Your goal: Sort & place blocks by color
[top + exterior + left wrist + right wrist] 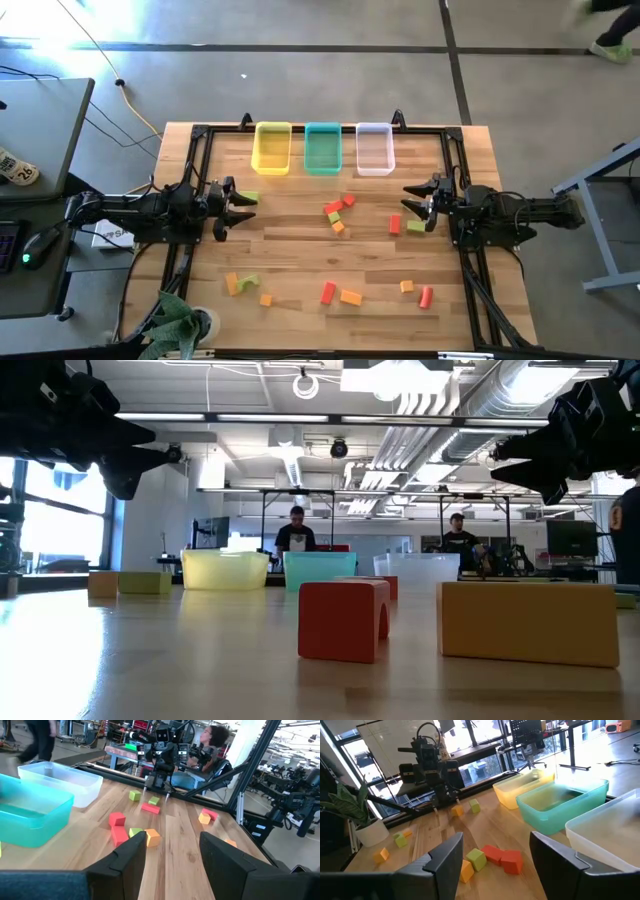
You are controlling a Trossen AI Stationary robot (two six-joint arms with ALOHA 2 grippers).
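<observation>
With both the left gripper [243, 206] and right gripper [413, 205] hanging partly open and empty at the table's [300, 310] side edges, I think each should descend straight over 1 block [395, 224], the blocks lying scattered mid-table and toward the front edge.

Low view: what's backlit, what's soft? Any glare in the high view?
Low view: both arms are dark silhouettes against bright ceiling lights; the near small red arch-shaped block looks slightly soft. High view: strong glare washes out the floor at the top left; the light wooden table is evenly lit.
</observation>
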